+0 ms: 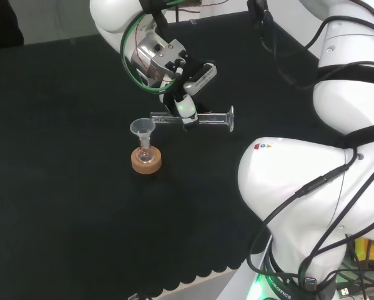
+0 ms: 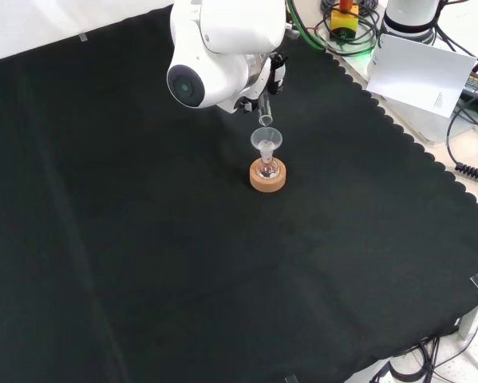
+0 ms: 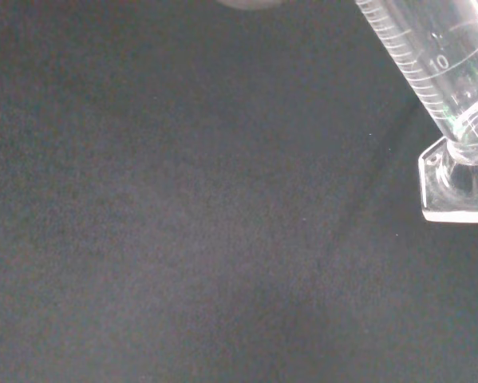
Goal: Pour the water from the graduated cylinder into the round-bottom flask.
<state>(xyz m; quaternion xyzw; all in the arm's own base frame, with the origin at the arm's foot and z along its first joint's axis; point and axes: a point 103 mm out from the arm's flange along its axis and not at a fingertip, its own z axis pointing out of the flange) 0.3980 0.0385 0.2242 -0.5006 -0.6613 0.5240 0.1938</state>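
The black cloth covers most of the bench, and over its far middle hangs the white robot arm, its large links at the right of the head view and a round grey-capped link standing in front of the hand in the front view. The black and white hand reaches down from the wrist with its fingers curled round the middle of the clear glass graduated cylinder, which it holds lying almost level above the cloth. In the head view the cylinder's flat foot points right and its mouth points left, ending just over the rim of the small clear funnel. The funnel sits in the neck of the little clear round-bottom flask, and the flask rests upright in a tan cork ring stand. The wrist view looks along the cylinder's printed scale to its foot.

The pour looks to be under way or close to its end; I cannot tell how much water remains. To do it well, the mouth should stay centred over the funnel's bowl, not its edge, and the tilt should grow slowly so the narrow stem does not back up. The cylinder should not touch the funnel, since a nudge could tip the light flask off its ring.
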